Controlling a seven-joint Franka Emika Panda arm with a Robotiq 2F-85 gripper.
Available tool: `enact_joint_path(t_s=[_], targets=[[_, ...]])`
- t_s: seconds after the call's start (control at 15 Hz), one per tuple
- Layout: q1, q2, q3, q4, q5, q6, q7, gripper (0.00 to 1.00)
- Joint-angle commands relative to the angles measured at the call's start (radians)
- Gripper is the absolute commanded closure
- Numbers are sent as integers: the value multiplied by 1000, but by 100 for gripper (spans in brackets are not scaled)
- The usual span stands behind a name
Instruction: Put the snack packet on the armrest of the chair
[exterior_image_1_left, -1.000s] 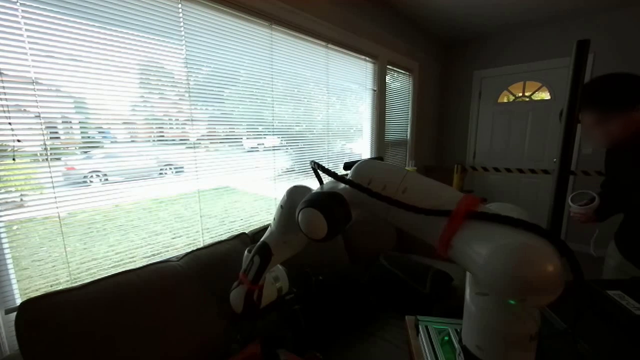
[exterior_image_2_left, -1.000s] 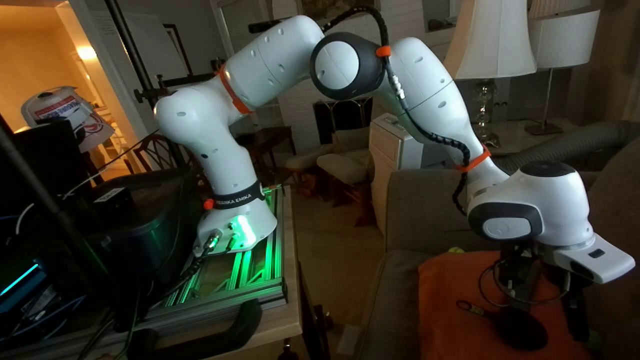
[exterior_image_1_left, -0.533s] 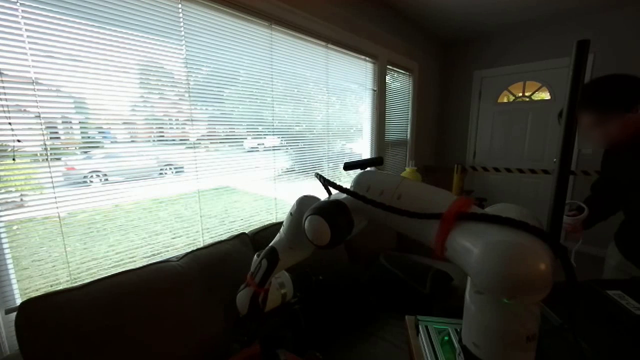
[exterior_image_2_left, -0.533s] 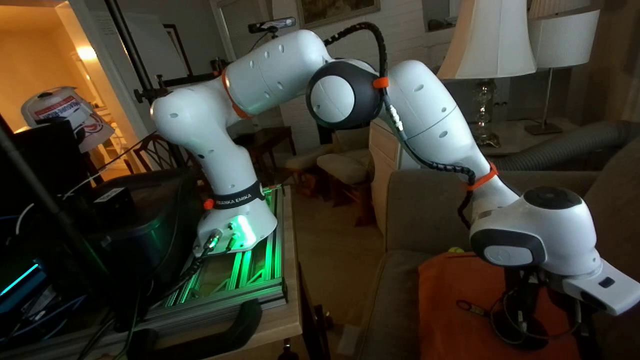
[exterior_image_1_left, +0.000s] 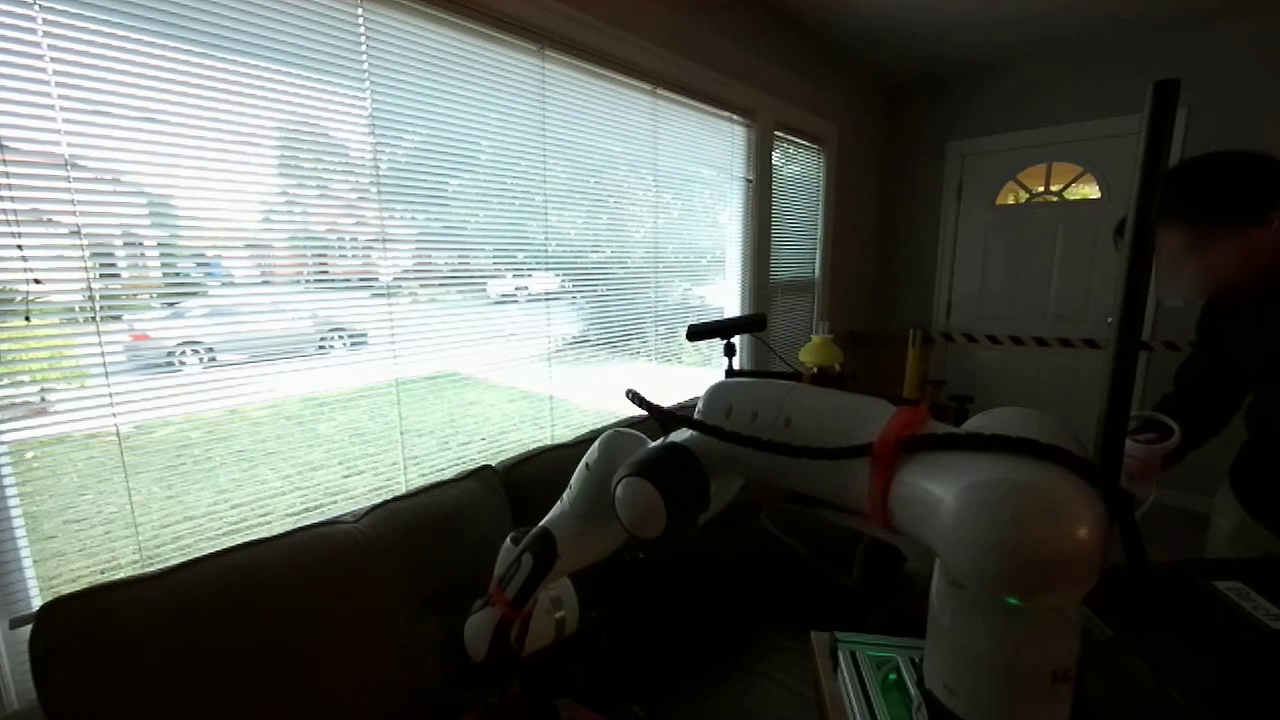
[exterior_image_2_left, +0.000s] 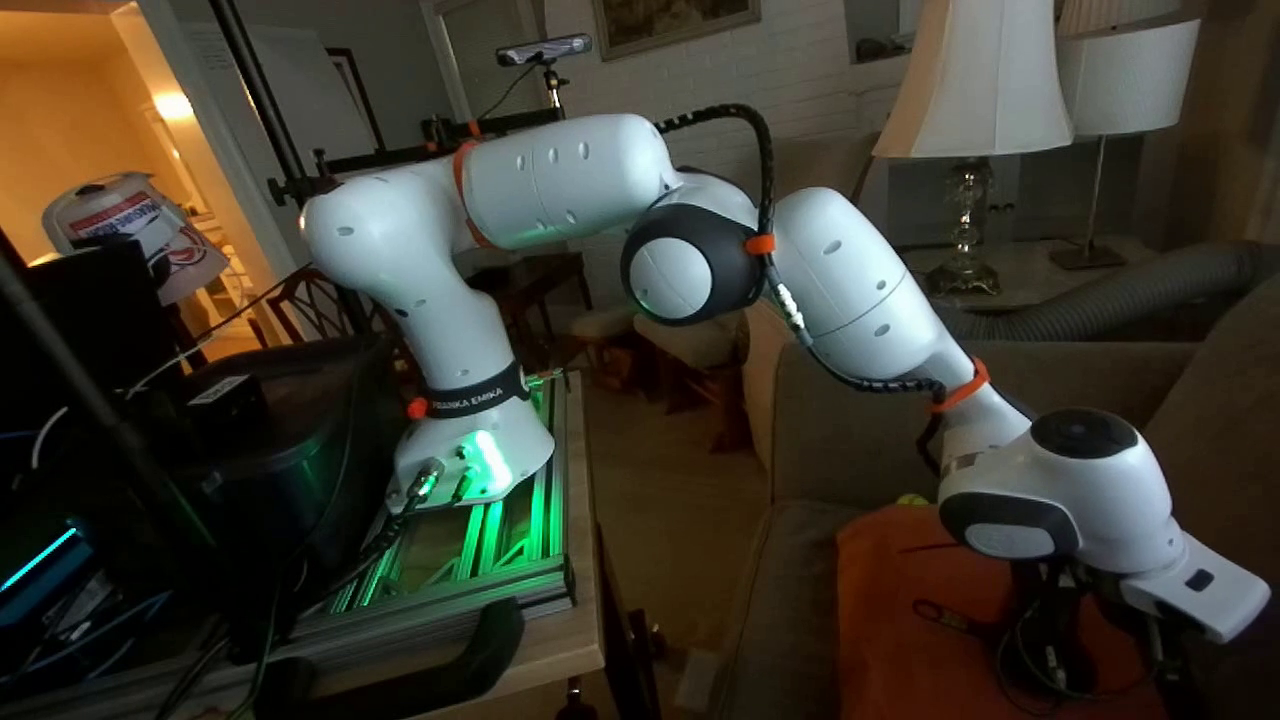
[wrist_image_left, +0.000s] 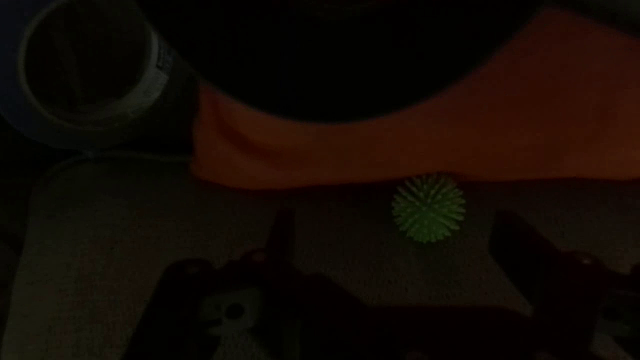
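No snack packet shows in any view; it is hidden or out of view. The chair (exterior_image_1_left: 280, 610) is the large dark sofa by the window. It looks brown in an exterior view, where its broad padded armrest (exterior_image_2_left: 850, 420) stands at the far end, behind my hand. My gripper (wrist_image_left: 394, 219) is open over the seat in the dark wrist view, its fingers wide apart with nothing held between them. A green spiky ball (wrist_image_left: 428, 207) lies on the seat fabric, seen between the fingertips, nearer the right one. My fingertips are hard to make out in the exterior views.
An orange cloth (exterior_image_2_left: 890, 600) covers part of the seat; a dark handle (exterior_image_2_left: 940, 615) lies on it. A yellow-green object (exterior_image_2_left: 910, 498) peeks out by the armrest. A pale-rimmed round object (wrist_image_left: 155, 75) and an unclear large dark disc (wrist_image_left: 330, 60) show in the wrist view.
The arm has come down: elbow and hand are lower over the sofa seat. The round black head of the handled object is now mostly hidden behind the gripper.
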Motion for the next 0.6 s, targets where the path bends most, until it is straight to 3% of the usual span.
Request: enact_joint_path(t_s=[0.0, 0.53], targets=[[-9, 0, 39, -8, -42, 84, -29, 0], [-27, -5, 72, -39, -72, 106, -34, 0]])
